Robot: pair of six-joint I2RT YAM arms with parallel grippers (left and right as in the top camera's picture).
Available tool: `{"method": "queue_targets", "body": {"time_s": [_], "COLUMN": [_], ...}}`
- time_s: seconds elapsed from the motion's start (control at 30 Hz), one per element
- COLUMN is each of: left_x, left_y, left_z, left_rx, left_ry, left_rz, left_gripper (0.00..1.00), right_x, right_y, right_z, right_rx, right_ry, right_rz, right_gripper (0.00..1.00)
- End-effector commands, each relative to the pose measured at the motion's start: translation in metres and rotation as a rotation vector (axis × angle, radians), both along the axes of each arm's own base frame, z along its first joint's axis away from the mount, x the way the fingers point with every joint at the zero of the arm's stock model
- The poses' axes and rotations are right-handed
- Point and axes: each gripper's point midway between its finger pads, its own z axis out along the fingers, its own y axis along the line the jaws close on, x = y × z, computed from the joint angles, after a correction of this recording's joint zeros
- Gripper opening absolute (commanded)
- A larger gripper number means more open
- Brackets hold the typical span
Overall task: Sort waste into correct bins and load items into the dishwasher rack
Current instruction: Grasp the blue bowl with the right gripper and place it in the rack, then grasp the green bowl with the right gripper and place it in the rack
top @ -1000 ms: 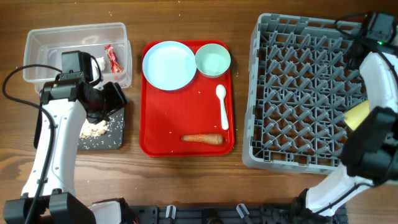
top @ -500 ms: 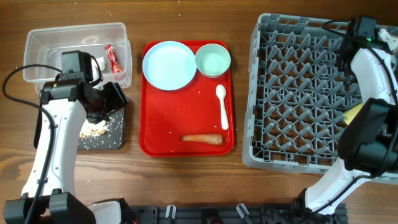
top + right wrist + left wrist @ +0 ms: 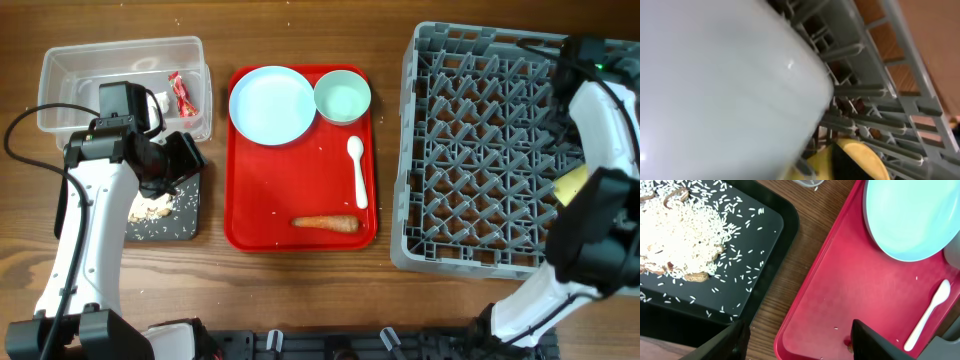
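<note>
A small, glossy pale blue-white bowl (image 3: pixel 715 85) fills the right wrist view, against the grey lattice rack (image 3: pixel 875 120) beside 1 yellow cup (image 3: pixel 860 160). Whether the right claw (image 3: pixel 583 52) grips it, I cannot tell. The left claw (image 3: pixel 799 335) gapes, released, over the black tray's (image 3: pixel 840 295) edge.

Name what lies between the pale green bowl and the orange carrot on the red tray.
The white spoon lies there on the flat red tray, apart from the pale green bowl and the orange carrot; the overhead view shows it.
</note>
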Motion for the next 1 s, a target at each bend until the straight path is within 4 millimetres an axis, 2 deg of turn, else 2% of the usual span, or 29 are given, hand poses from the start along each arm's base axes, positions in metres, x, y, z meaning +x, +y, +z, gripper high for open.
{"method": "queue_targets", "body": {"time_s": [0.0,0.03,0.07,0.13,0.17,0.23,0.33,0.47,0.53,0.6,0.63,0.73,0.9,0.97], "left_x": [0.001,0.002,0.002,0.002,0.001,0.002,0.002,0.002,0.002,0.001,0.001,0.001,0.001,0.001], "left_y": [0.002,0.002,0.002,0.002,0.002,0.002,0.002,0.002,0.002,0.002,0.002,0.002,0.002,0.002], "left_z": [0.005,0.005,0.005,0.005,0.005,0.005,0.005,0.005,0.005,0.005,0.005,0.005,0.005,0.005], "left_rx": [0.007,0.007,0.007,0.007,0.007,0.007,0.007,0.007,0.007,0.007,0.007,0.007,0.007,0.007], "left_ry": [-0.019,-0.02,-0.02,-0.02,-0.019,-0.02,-0.02,-0.02,-0.02,-0.019,-0.019,-0.019,-0.019,-0.019], "left_rz": [0.004,0.004,0.004,0.004,0.004,0.004,0.004,0.004,0.004,0.004,0.004,0.004,0.004,0.004], "left_gripper": [0.66,0.66,0.66,0.66,0.66,0.66,0.66,0.66,0.67,0.66,0.66,0.66,0.67,0.67], "right_x": [0.017,0.028,0.038,0.05,0.056,0.06,0.064,0.069,0.073,0.078,0.085,0.097,0.111,0.111], "right_y": [0.025,0.044,0.065,0.101,0.129,0.163,0.209,0.289,0.324,0.35,0.366,0.39,0.393,0.393], "right_z": [0.051,0.06,0.07,0.086,0.096,0.099,0.1,0.098,0.092,0.084,0.075,0.047,-0.022,-0.044], "right_rx": [0.098,0.178,0.269,0.424,0.547,0.673,0.706,0.693,0.672,0.646,0.623,0.571,0.541,0.544], "right_ry": [-0.168,-0.227,-0.294,-0.407,-0.476,-0.511,-0.483,-0.436,-0.424,-0.419,-0.425,-0.418,-0.352,-0.316], "right_rz": [0.173,0.277,0.375,0.502,0.576,0.622,0.727,0.909,0.959,1.004,0.988,0.944,0.787,0.768], "right_gripper": [0.68,0.77,0.79,0.79,0.77,0.77,0.77,0.77,0.77,0.78,0.78,0.79,0.76,0.72]}}
